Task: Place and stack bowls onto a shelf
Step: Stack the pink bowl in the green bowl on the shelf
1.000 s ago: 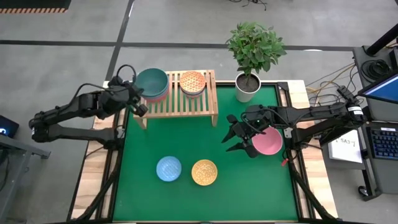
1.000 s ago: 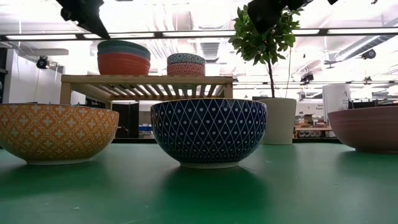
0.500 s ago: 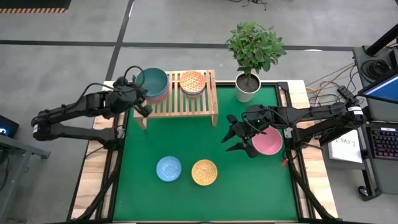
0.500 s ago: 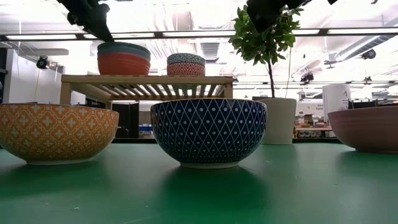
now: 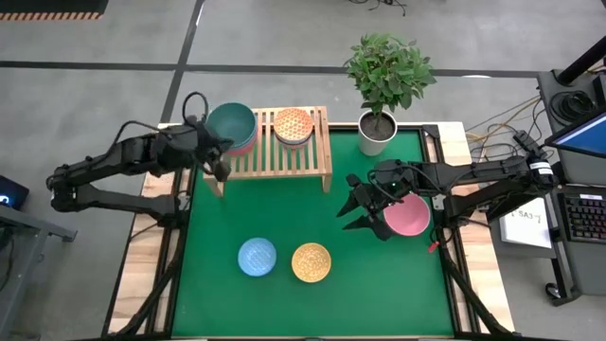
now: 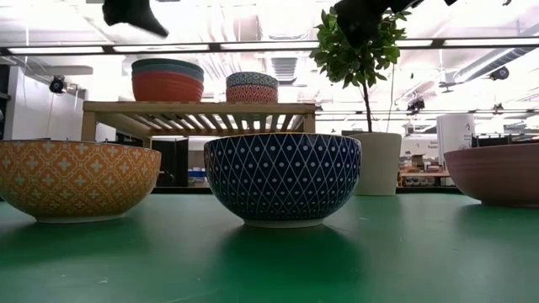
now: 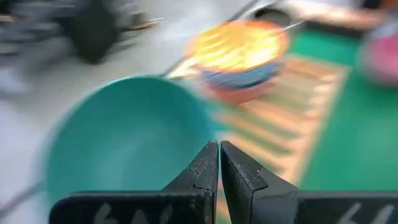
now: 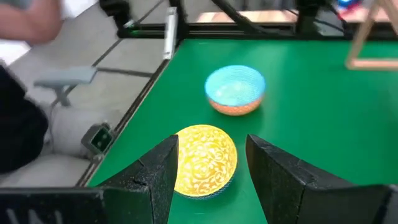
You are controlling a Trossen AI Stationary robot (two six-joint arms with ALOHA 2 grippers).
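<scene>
Left end effector (image 5: 220,167) closed by teal bowl (image 5: 232,124).

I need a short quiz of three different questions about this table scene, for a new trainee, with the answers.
1. True or false: the round pink bowl already stands on the low light-wood slatted shelf.
2. Which bowl tops the stack at the shelf's end nearer the left arm? A) plain teal bowl B) yellow patterned bowl C) light blue patterned bowl
3. Fill in: the right pincer hovers over the green mat with its fingers ____, while the left pincer, beside the shelf, is shut.

Key: 1 false (it sits on the mat, below the right arm); 2 A; 3 open.
</scene>
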